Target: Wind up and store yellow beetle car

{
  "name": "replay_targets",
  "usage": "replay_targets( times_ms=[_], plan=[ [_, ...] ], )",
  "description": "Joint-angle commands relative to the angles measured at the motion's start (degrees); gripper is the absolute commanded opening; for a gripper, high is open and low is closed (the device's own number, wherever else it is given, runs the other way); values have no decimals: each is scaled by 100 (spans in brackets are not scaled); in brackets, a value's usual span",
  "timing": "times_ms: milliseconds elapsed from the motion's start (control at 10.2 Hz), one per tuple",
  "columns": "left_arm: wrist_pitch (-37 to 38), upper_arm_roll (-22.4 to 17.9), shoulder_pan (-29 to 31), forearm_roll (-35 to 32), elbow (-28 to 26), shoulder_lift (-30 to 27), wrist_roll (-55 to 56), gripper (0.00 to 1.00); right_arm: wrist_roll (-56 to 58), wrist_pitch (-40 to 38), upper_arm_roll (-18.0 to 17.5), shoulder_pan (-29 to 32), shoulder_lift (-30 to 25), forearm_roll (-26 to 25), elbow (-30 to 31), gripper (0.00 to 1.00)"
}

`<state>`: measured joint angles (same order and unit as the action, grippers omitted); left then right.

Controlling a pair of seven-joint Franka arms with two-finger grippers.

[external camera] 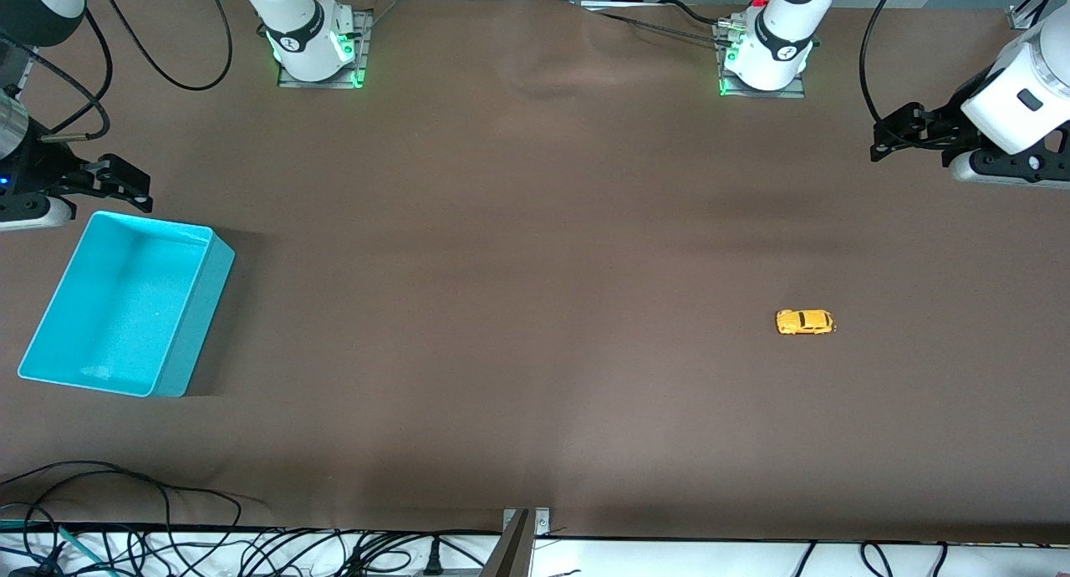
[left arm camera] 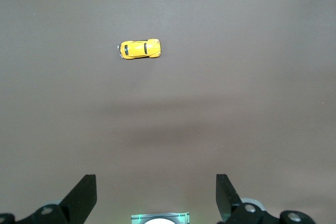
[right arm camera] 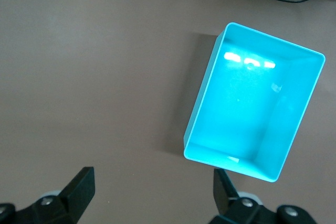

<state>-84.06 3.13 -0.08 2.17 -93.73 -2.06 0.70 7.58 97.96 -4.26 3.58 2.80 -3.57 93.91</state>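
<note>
The car (external camera: 805, 322) stood on its wheels on the brown table (external camera: 518, 268), toward the left arm's end and about halfway down the front view. The bin (external camera: 125, 305) sat well apart from it, at the right arm's end, and it was empty. From the car, the bin lay at about 9 o'clock in the front view.

The left gripper (external camera: 888, 140) hung in the air over the table edge at the left arm's end, with the car at about 7 o'clock from it in the front view. Its jaws were spread wide and held nothing. The right gripper (external camera: 129, 182) hung over the table just beside the bin's rim, at about 12 o'clock from the bin, jaws also released and empty. Neither arm had touched the car yet.

The car is tiny with a rounded, smooth body, so I think the fingers could slip off it or push it away. It may also roll on its wheels when touched. After winding, it could run off before reaching the bin.
</note>
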Motion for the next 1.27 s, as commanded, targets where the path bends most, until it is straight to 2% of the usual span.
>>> replay_targets(
  times_ms=[0,1174],
  plan=[
    [162,21,70,108,171,56,-26,100,-10,-145,-75,3,45,-65,-172,100],
    [232,21,79,117,180,56,18,100,25,-137,-181,-6,63,-65,-172,100]
  ],
)
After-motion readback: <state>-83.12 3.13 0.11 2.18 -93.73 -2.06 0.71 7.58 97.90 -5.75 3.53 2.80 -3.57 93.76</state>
